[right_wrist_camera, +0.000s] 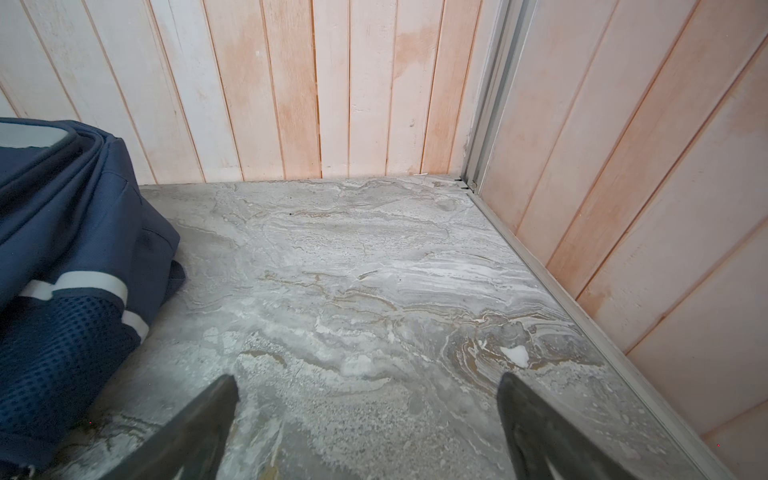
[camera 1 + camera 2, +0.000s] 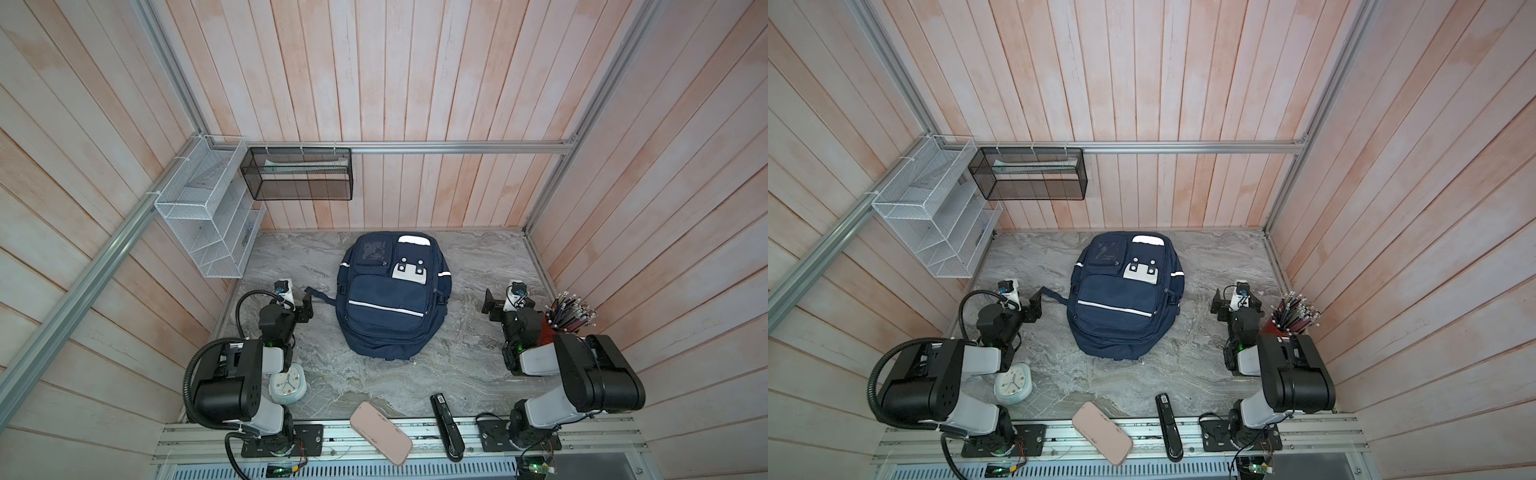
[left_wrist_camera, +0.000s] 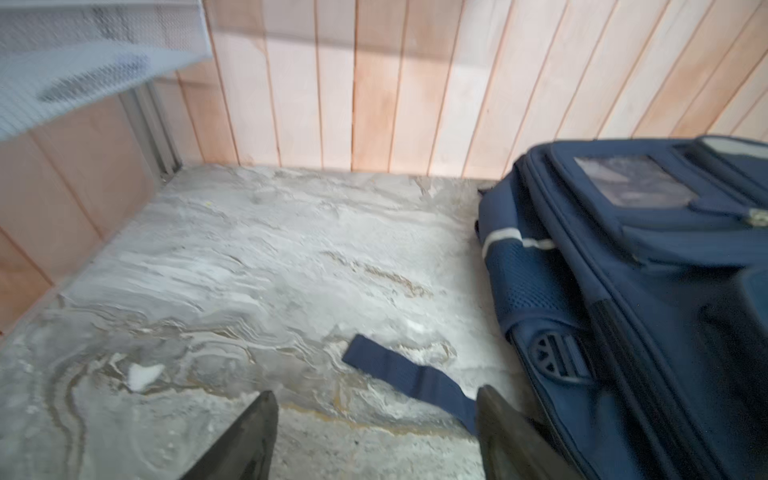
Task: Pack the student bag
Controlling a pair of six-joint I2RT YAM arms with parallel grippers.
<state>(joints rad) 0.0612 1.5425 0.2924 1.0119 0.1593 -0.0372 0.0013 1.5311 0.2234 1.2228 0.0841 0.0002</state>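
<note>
The grey stone bench (image 2: 469, 266) is the biggest thing here. The student bag (image 2: 392, 295) lies flat on it, front side up, right between the two sets of jaws. The left jaws stand wide apart and hold nothing. They are just beside the bag's side, and a loose blue strap (image 3: 409, 376) lies on the bench in front of them and runs past one jaw. The right jaws are spread very wide and are empty too, a little way off from the bag's other side with its net pocket (image 1: 54, 345). The bag looks soft and floppy, so it will likely sag and fold when lifted, and its smooth cloth may slip. A thick seam or the edge of a pocket is probably a good place to hold it; the thin strap would likely only drag it along. The bag looks shut, and its zip pulls are too small to see well. Well behind the jaws, near the arms' feet, lie a pink case (image 2: 380, 432), a black stapler (image 2: 446, 424) and a little clock (image 2: 287, 384). A cup of pencils (image 2: 567, 316) stands close behind the right jaws.
</note>
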